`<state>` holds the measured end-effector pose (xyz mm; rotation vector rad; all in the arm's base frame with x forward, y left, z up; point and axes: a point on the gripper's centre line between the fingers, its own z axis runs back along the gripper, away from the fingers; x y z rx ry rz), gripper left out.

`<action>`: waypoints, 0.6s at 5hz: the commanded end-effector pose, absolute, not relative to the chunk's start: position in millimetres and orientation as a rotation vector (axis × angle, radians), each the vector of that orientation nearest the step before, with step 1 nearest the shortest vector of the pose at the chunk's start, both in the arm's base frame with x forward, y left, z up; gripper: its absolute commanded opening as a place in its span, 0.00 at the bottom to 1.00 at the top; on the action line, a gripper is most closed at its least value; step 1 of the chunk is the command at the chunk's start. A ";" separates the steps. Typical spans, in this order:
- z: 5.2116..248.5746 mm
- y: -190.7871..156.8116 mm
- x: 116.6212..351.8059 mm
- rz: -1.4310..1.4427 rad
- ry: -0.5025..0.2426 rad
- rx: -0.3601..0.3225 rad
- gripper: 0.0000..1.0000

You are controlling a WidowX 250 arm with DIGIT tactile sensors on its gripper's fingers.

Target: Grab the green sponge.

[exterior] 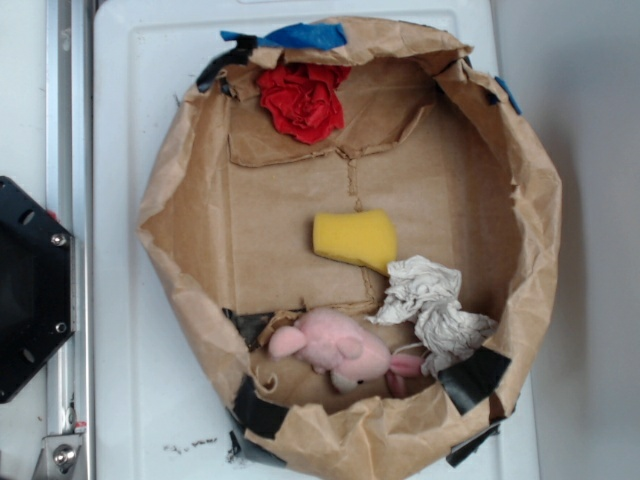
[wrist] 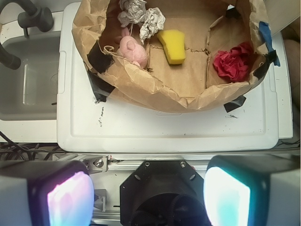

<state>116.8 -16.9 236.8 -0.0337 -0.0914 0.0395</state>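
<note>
In the exterior view we find the green sponge (exterior: pixel 355 240), which reads as yellow foam, lying loose on the floor of the brown paper bag (exterior: pixel 180 200) near its middle, with nothing gripping or touching it from above. The white wad of paper (exterior: pixel 430 300) sits just beside its lower right corner, close enough that the two may touch, the pink plush pig (exterior: pixel 335 345) lies nearer the bag's lower wall, and a red crumpled cloth (exterior: pixel 302 98) rests well apart at the top. No claw appears over the bag here; only the dark robot base (exterior: pixel 30 290) shows at the left edge, so we judge the task not yet begun in any visible way: the reach, the descent and the closing all remain. In the wrist view we look down across the white tray (wrist: pixel 164 127) toward the bag, and the sponge (wrist: pixel 173 46) lies far off from us, between the pig (wrist: pixel 131 49) and the red cloth (wrist: pixel 231 63), the paper wad (wrist: pixel 141 16) beyond it. The gripper (wrist: pixel 148 193) shows its two fingers (wrist: pixel 68 197) at the bottom corners of the picture, spread wide apart with bare space between them, holding nothing and touching nothing.
</note>
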 end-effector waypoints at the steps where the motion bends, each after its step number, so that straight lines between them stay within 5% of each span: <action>1: 236.8 -16.9 116.8 0.039 -0.091 -0.034 1.00; 2: 241.7 -4.7 166.8 0.038 -0.156 0.004 1.00; 3: 230.5 -2.6 213.4 -0.048 -0.140 0.009 1.00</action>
